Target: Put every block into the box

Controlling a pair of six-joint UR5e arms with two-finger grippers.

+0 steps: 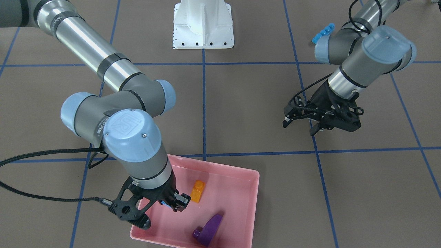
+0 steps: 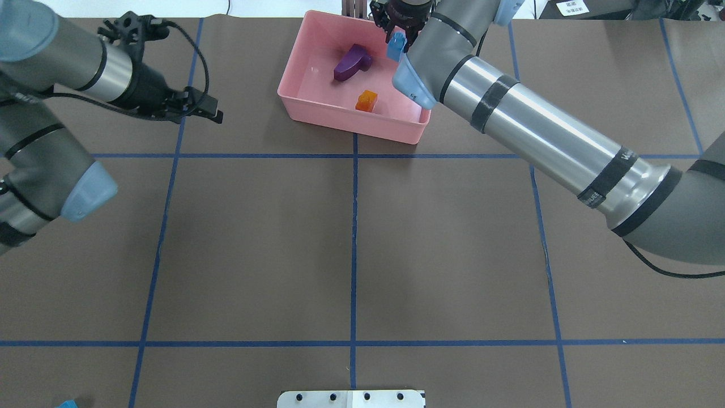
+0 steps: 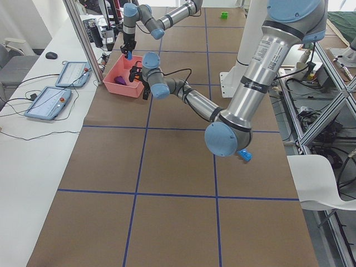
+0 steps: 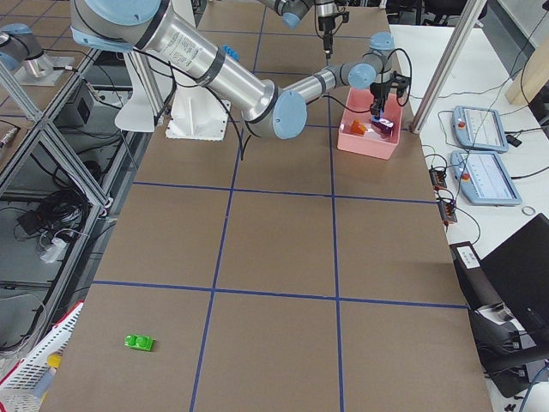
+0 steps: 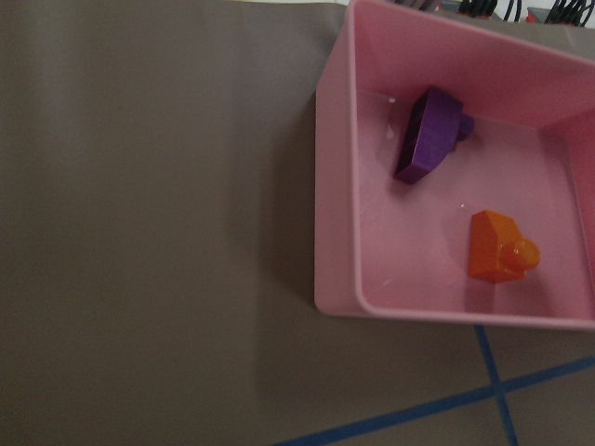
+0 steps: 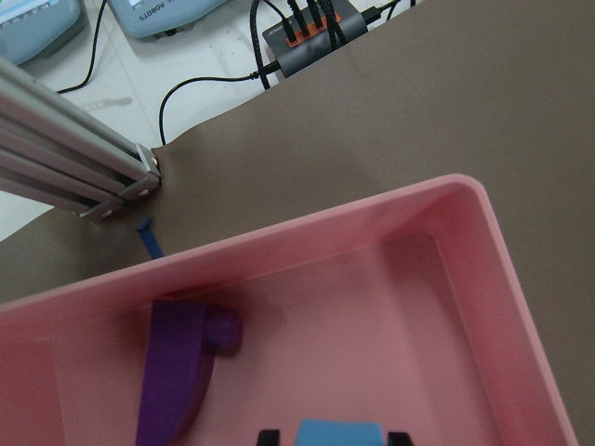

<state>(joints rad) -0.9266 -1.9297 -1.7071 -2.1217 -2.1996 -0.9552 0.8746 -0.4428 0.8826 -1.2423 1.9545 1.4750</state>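
My right gripper (image 2: 396, 41) is opening to let go of the small blue brick (image 2: 395, 47) above the pink box (image 2: 351, 122). The wrist view shows the brick (image 6: 339, 435) over the box floor (image 6: 521, 307). The orange brick (image 2: 366, 101) and the purple sloped brick (image 2: 351, 62) lie inside the box. My left gripper (image 1: 301, 125) hangs open and empty over bare table, well apart from the box. The long blue brick (image 1: 324, 32) lies behind the left arm, near the robot. The green brick (image 4: 139, 342) lies far off at the table's right end.
The white robot base (image 1: 203, 24) stands at the table's near middle. The box (image 1: 256, 179) sits at the table's far edge, with cables and an aluminium post (image 6: 74, 177) just beyond it. Blue tape lines cross the brown table.
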